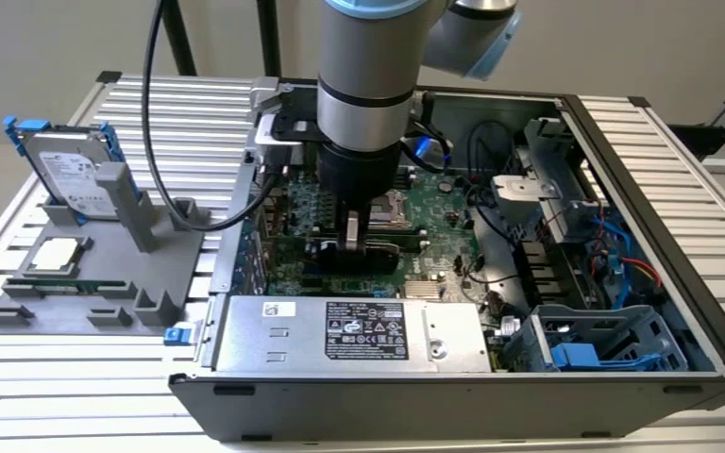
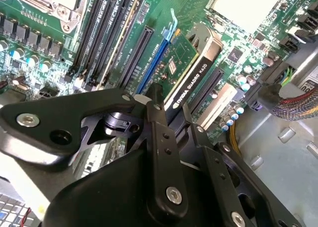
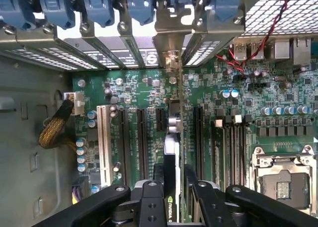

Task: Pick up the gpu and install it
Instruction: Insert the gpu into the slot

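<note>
We had the pincer (image 2: 166, 115) down inside the open computer case (image 1: 665, 236), clenched on the gpu (image 2: 191, 70), which stood on edge between its fingers directly below the wrist. In both wrist views the card's long axis ran along the expansion slots (image 3: 140, 137) of the motherboard (image 3: 238, 88), its far end toward the rear brackets. We could not tell whether its edge had seated.

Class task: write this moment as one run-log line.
gripper: shut on gpu | gpu: upright, edge-on over motherboard expansion slots, inside computer case | seated: cannot tell
</note>
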Controlling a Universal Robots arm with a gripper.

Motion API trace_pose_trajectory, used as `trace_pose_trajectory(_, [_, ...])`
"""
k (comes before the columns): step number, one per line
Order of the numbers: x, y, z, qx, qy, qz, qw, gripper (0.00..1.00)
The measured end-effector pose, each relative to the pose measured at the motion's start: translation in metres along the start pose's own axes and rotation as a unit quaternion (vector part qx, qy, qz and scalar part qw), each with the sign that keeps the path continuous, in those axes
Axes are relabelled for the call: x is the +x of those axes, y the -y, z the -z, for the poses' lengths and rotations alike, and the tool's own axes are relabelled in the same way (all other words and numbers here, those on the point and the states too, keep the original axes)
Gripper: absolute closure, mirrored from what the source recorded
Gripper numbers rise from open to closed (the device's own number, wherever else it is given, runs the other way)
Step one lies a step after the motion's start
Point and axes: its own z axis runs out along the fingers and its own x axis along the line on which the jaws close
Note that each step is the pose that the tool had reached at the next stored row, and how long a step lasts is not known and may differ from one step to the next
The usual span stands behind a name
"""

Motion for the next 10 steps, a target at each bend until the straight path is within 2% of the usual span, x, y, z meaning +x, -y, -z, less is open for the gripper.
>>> trace_pose_trajectory(6, [-0.0003, 0.0002, 0.0009, 0.0000, 0.0008, 0.000, 1.0000, 1.00])
trace_pose_trajectory(10, [-0.0008, 0.0002, 0.0009, -0.0002, 0.0030, 0.000, 1.0000, 1.00])
